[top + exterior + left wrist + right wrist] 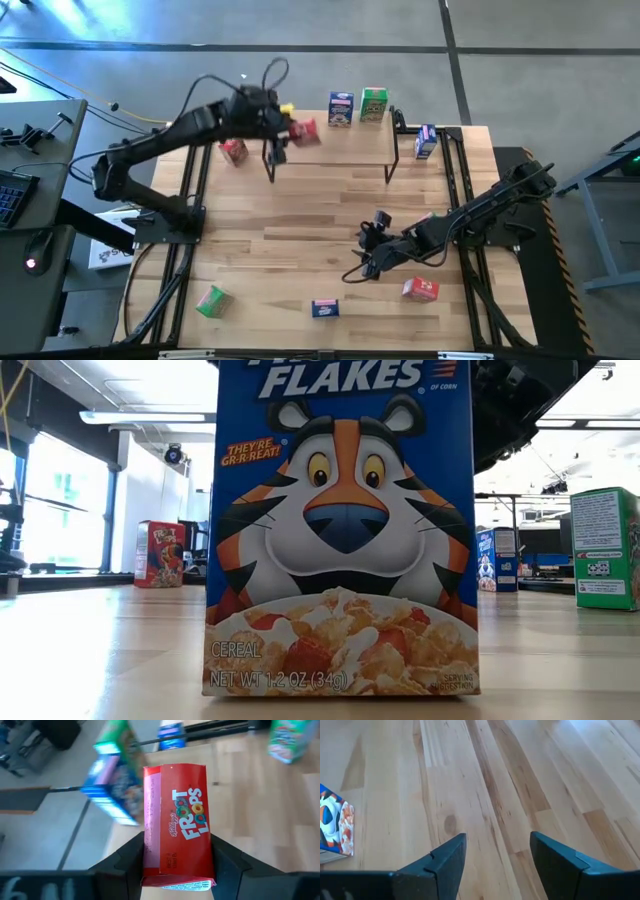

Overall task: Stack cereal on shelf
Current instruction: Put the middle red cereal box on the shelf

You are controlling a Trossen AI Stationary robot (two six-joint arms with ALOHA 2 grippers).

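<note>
My left gripper [292,133] is shut on a red Froot Loops cereal box [175,825], held in the air over the left end of the shelf [340,148] at the table's far side. A blue box [341,108] and a green box [374,103] stand along the shelf's far edge. Another red box [233,150] stands left of the shelf and a blue one [425,142] to its right. My right gripper [368,248] hangs open over the table's middle right, with nothing between its fingers [447,862]. My left gripper pinches the red box between its two fingers, on the two broad faces near the end closest to the wrist. The fingers come from the table's left, slanting down. The box juts forward past the fingertips, printed narrow side up, lifted clear.
Loose cereal boxes lie near the table's front edge: a green one [212,300], a blue Frosted Flakes box [325,308] that fills the low view [340,530], and a red one [420,289]. A wide strip of bare wooden tabletop [300,215] lies between them and the shelf.
</note>
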